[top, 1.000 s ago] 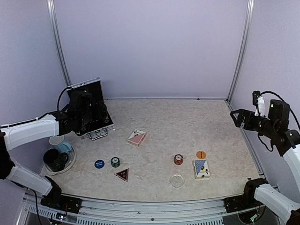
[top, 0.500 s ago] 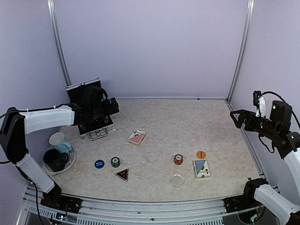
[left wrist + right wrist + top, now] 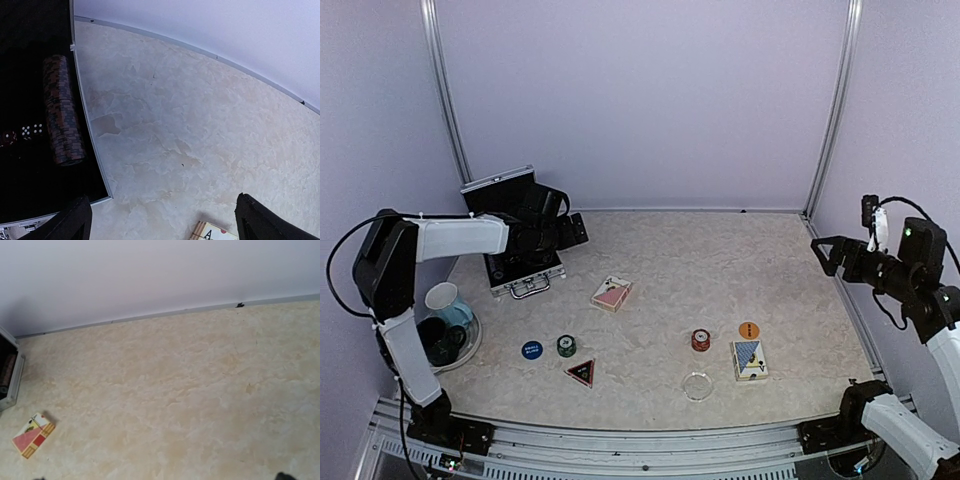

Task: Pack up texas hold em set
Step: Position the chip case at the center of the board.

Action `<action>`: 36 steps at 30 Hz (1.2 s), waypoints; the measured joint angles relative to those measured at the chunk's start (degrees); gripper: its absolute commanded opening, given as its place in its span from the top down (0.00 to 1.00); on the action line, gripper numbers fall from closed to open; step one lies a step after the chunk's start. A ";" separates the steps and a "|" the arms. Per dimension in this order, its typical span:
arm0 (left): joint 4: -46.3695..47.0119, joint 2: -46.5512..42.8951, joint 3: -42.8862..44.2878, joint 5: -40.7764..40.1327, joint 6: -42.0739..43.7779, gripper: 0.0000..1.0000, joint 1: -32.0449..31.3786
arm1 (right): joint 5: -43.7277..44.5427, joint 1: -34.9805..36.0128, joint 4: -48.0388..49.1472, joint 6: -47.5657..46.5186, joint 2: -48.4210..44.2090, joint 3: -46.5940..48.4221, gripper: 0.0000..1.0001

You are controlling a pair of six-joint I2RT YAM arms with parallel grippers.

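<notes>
At the far left we see two cups (image 3: 442,318), one dark and one pale blue, on a clear plate (image 3: 475,350). Next comes the case (image 3: 527,281): silver aluminium, open, lid raised, black lining. In the left wrist view a ribbed chip row (image 3: 62,112) of dark red and black lies in it, with small white spotted dice (image 3: 30,131) beside it. The left gripper (image 3: 572,228) hangs over the case's right edge, its dark fingers (image 3: 75,222) spread wide with nothing between them.

On the marbled beige table (image 3: 660,250) the loose pieces lie apart. There is a round blue button (image 3: 531,350) whose white lettering is too small for us to read, a green chip (image 3: 566,345) just beside it, and a dark triangle (image 3: 581,372) edged in red. The red deck (image 3: 612,293) shows an "A" at its corner in the left wrist view. Further right we find a short red chip stack (image 3: 700,340), a clear disc (image 3: 697,386), a round orange button (image 3: 749,329) with unreadable dark marks, and a blue-and-white deck (image 3: 750,359).

The right gripper (image 3: 825,250) hangs at the far right edge, its jaws parted and empty.
</notes>
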 measured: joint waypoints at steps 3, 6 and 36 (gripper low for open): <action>-1.62 3.02 2.47 -0.87 -0.15 0.01 0.11 | -0.13 0.00 0.02 0.02 -0.04 -0.20 0.01; -2.51 5.18 3.10 -1.22 -0.52 0.01 0.33 | -0.17 0.00 0.02 0.02 -0.09 -0.61 0.01; -3.72 15.65 9.35 -1.60 -1.18 0.01 2.21 | -0.35 0.00 1.22 0.61 0.94 -1.90 0.01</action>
